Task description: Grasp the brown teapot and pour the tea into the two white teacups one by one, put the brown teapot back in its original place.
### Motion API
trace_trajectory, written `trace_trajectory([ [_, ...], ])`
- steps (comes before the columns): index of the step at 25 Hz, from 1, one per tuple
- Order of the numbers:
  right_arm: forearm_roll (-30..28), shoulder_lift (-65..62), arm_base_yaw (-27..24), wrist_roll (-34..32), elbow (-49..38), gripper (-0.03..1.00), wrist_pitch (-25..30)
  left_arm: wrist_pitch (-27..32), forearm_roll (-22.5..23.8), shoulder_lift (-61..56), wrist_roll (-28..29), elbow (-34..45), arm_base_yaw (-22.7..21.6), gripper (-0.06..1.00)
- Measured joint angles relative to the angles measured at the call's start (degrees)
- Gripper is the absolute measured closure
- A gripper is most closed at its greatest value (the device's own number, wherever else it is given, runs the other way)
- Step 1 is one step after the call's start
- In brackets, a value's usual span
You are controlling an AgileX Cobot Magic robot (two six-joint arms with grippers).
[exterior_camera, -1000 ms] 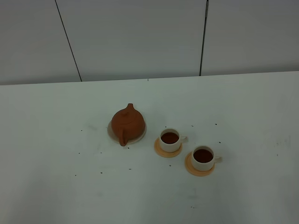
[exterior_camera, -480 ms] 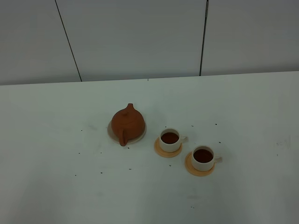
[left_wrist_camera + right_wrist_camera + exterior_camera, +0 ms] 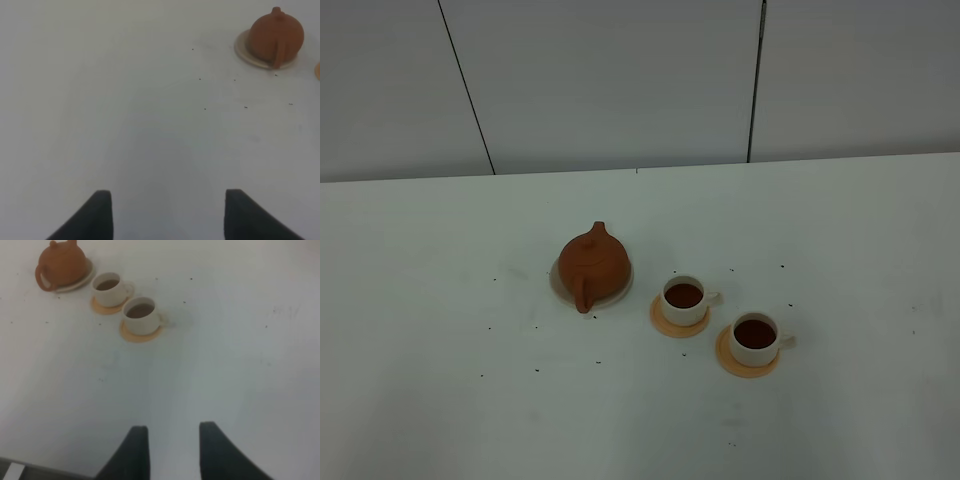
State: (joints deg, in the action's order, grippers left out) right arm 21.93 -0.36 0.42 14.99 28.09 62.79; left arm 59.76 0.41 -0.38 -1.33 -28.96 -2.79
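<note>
The bench is seen bare of arms in the high view. The brown teapot is set on its saucer near the centre, handle toward six o'clock. The two white teacups are placed on orange coasters at the teapot's four o'clock, both apparently filled. The left tool is held apart, empty, well away; the right tool likewise. Neither arm is near the teapot or cups; tool tips are in sight.

white table against pale grey panelled wall.
</note>
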Motion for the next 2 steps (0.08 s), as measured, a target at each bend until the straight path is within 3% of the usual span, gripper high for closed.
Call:
trace_trajectory([
  [2,0.0,0.0,0.0,0.0,0.0,0.72,0.0,0.0,0.0,0.0,0.0,0.0,0.0,0.39],
])
